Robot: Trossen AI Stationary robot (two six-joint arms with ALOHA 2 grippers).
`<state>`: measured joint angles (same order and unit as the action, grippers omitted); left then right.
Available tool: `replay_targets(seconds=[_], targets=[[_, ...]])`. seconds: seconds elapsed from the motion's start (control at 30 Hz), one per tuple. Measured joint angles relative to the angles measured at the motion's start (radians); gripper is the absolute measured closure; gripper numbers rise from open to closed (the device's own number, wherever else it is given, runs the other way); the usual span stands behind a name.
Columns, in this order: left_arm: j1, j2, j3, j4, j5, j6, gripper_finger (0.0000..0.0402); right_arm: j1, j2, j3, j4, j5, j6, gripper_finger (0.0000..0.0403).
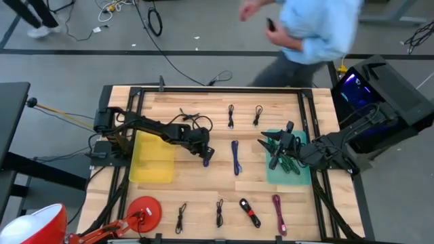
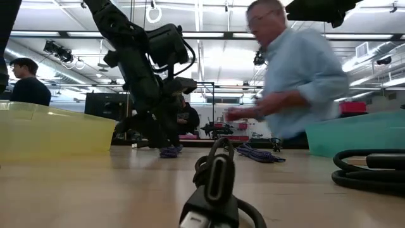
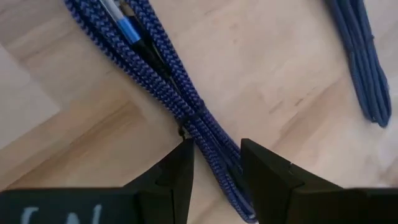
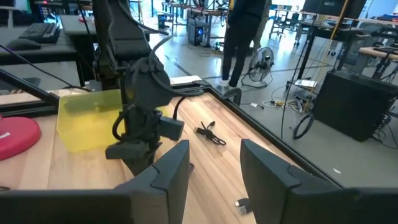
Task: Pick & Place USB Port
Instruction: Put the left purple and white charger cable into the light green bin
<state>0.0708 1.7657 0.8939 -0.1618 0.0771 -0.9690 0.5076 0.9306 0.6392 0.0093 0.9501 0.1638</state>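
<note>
A blue braided USB cable bundle (image 3: 168, 81), with a silver-and-blue plug (image 3: 121, 25) tucked into it, lies flat on the wooden table (image 1: 203, 186) right of the yellow tray (image 1: 152, 157). My left gripper (image 1: 207, 157) is open and slants down over it. One finger (image 3: 180, 168) stands on each side of the bundle's end (image 3: 217, 165). I cannot tell whether they touch it. A second blue cable (image 1: 235, 157) lies to the right. My right gripper (image 1: 271, 144) waits open and level over the green tray (image 1: 302, 177), with nothing between its fingers (image 4: 214, 168).
Several black cable bundles lie along the far row (image 1: 230, 115) and the near row (image 1: 219, 212), beside a magenta one (image 1: 278, 213). Green cables (image 1: 288, 164) lie in the green tray. A red disc (image 1: 146, 210) sits at the near left. A person (image 1: 312, 30) stands beyond the far edge.
</note>
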Motion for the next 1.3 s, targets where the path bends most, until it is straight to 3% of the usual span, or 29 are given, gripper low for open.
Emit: replay_targets(seconds=[0.27, 0.47, 0.73, 1.0, 1.3], targets=[[0.0, 0.026, 0.003, -0.013, -0.027, -0.016, 0.0279, 0.0, 0.0, 0.0, -0.002, 0.001, -0.001, 0.0256], [0.0, 0.028, 0.002, -0.022, -0.008, 0.008, 0.0384, 0.0, 0.0, 0.0, -0.002, 0.002, -0.003, 0.0256], [-0.003, -0.013, -0.005, -0.027, -0.058, 0.072, 0.0392, 0.0, 0.0, 0.0, -0.012, 0.003, -0.003, 0.0256], [-0.019, -0.201, -0.004, 0.02, -0.172, 0.198, 0.0393, 0.0, 0.0, 0.0, -0.02, 0.05, 0.009, 0.0256], [-0.082, -0.345, -0.001, 0.398, -0.241, 0.536, 0.0393, -0.036, 0.008, 0.0, -0.034, 0.051, 0.058, 0.0256]])
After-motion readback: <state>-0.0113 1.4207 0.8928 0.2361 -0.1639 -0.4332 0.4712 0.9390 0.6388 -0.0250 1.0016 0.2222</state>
